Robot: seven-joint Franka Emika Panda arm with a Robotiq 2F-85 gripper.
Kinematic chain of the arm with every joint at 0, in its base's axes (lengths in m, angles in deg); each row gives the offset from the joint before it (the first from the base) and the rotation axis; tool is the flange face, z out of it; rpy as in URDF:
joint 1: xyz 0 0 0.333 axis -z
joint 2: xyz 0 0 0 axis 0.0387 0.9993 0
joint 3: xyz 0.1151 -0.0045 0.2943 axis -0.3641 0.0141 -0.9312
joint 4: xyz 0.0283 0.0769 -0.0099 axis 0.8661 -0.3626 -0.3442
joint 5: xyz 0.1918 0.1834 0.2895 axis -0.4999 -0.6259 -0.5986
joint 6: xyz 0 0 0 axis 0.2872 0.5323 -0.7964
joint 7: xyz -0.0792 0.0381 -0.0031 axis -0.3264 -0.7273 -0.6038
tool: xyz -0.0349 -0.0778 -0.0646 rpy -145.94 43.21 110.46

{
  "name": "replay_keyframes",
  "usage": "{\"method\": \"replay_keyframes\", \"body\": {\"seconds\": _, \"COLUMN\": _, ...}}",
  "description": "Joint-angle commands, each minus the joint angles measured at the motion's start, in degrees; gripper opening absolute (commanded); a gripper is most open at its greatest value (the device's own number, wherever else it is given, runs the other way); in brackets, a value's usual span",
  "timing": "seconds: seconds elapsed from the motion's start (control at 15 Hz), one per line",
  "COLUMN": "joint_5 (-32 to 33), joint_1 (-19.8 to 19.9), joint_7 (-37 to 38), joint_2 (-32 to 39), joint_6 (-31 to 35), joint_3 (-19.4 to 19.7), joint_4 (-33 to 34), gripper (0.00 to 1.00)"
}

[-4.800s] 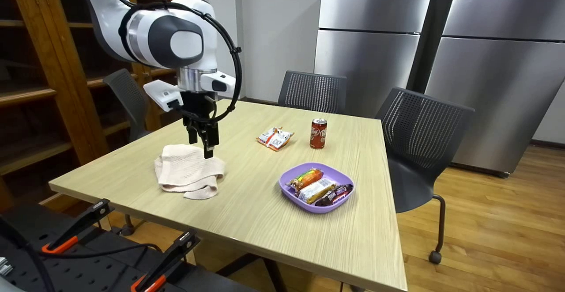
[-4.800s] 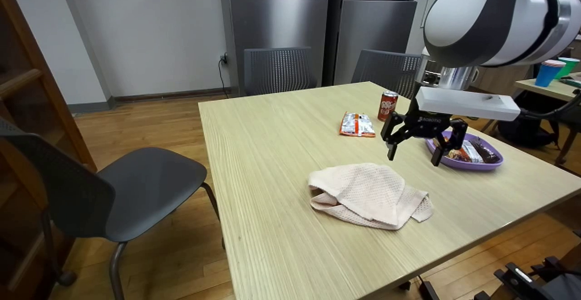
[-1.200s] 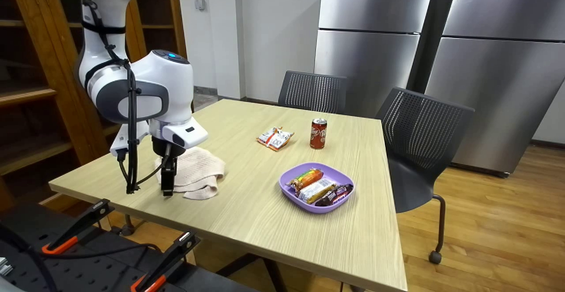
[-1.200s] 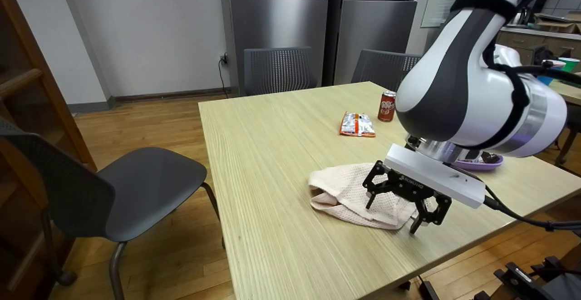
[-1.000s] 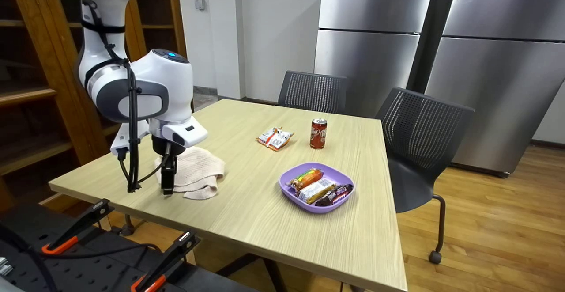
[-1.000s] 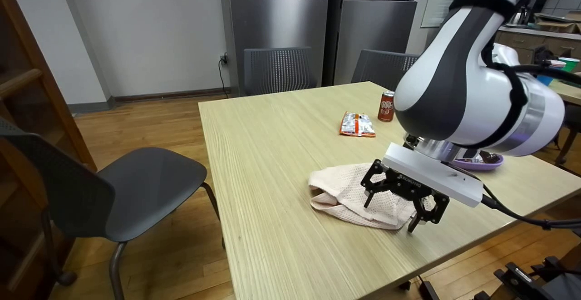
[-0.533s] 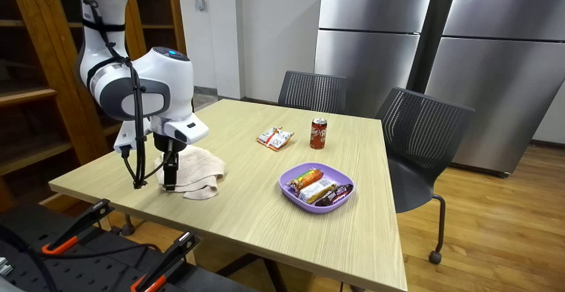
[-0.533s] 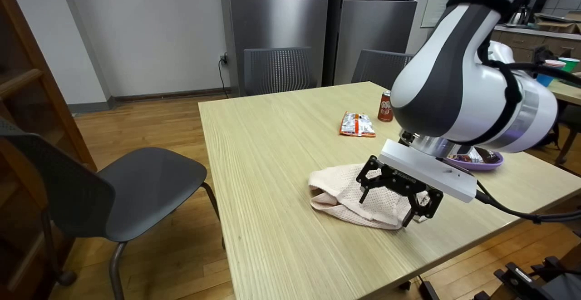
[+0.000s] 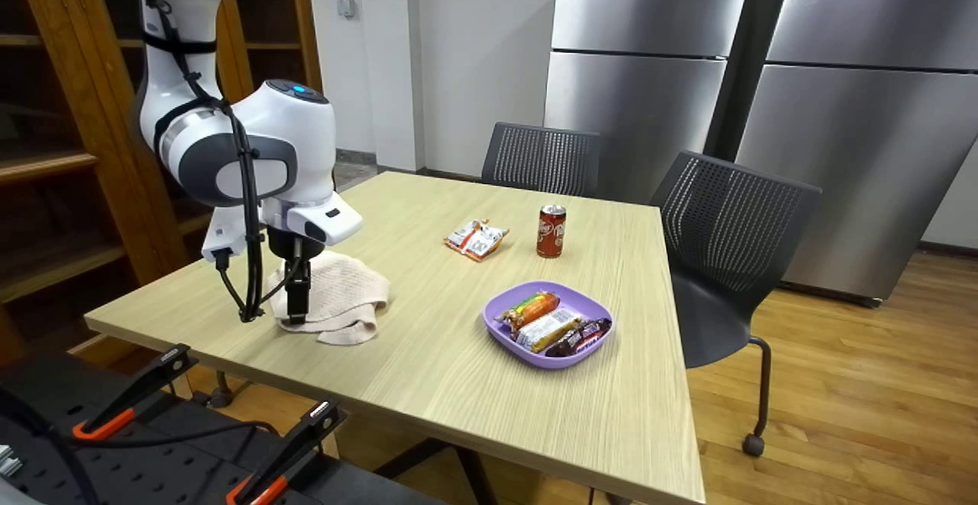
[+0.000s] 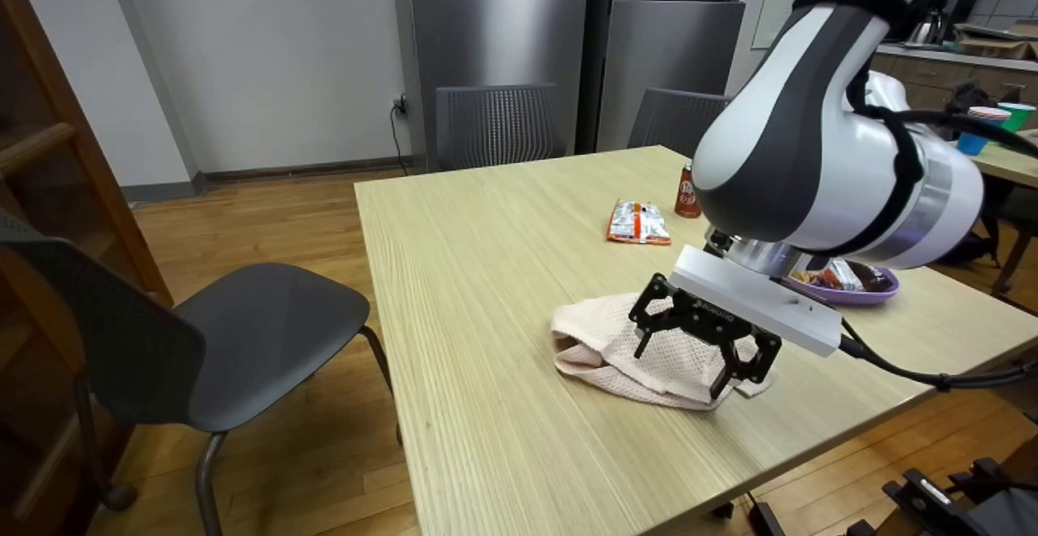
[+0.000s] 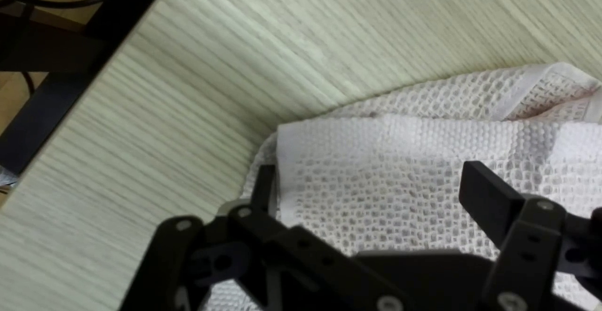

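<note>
Cloth (image 9: 344,295): pale and loosely folded, lies on the tabletop (image 10: 486,293) inside the edge nearest the clamps (image 9: 137,392), a strip of wood between fabric and edge; it is well in from the side edge by the cabinet (image 9: 92,100).
Gripper (image 11: 370,178): hangs over the cloth with its jaws spread wide and has hold of nothing; in the wrist view mesh fabric shows in the gap.
Fingers (image 11: 263,188): one points down at the cloth's hem on the side toward the table edge, the other over folded fabric farther in; whether either tip touches cannot be told.
Cable (image 9: 254,237): black, hangs in a low loop just beside the gripper in an exterior view.
Plate (image 9: 578,302): purple, sits well apart from the cloth, toward the corner where the clamp edge meets a side edge; wood grain runs broadly between the two, and several wrapped snacks (image 9: 547,328) lie inside its rim.
Packet (image 9: 475,240): white and orange, lies flat near the middle of the surface, farther from the clamp edge than the cloth and well apart from it.
Can (image 9: 551,231): red, stands upright near the packet, toward the edge opposite the clamps.
Chairs (image 9: 539,157): one dark mesh back rises behind that opposite edge, another along the side edge nearest the plate; a third chair (image 10: 272,333) stands by the cabinet-side edge.
</note>
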Motion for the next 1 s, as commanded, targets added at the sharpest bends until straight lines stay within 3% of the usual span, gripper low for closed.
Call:
{"method": "replay_keyframes", "body": {"seconds": 0.0, "joint_5": 0.5, "joint_1": 1.0, "joint_7": -0.5, "joint_2": 0.9, "joint_6": 0.3, "joint_3": -1.1, "joint_4": 0.3, "gripper": 1.0}}
{"method": "replay_keyframes", "body": {"seconds": 0.07, "joint_5": 0.5, "joint_1": 1.1, "joint_7": -0.5, "joint_2": 1.0, "joint_6": 0.4, "joint_3": -1.2, "joint_4": 0.3, "gripper": 1.0}}
{"method": "replay_keyframes", "body": {"seconds": 0.13, "joint_5": 0.5, "joint_1": 1.1, "joint_7": -0.4, "joint_2": 1.0, "joint_6": 0.5, "joint_3": -1.2, "joint_4": 0.2, "gripper": 0.75}}
{"method": "replay_keyframes", "body": {"seconds": 0.27, "joint_5": 0.5, "joint_1": 1.3, "joint_7": -0.5, "joint_2": 1.1, "joint_6": 0.6, "joint_3": -1.3, "joint_4": 0.1, "gripper": 0.66}}
{"method": "replay_keyframes", "body": {"seconds": 0.8, "joint_5": 0.5, "joint_1": 1.5, "joint_7": -0.5, "joint_2": -0.1, "joint_6": 0.5, "joint_3": -1.2, "joint_4": -0.7, "gripper": 0.03}}
{"method": "replay_keyframes", "body": {"seconds": 0.93, "joint_5": 0.4, "joint_1": 1.6, "joint_7": -0.5, "joint_2": -0.7, "joint_6": 0.4, "joint_3": -1.1, "joint_4": -1.0, "gripper": 0.0}}
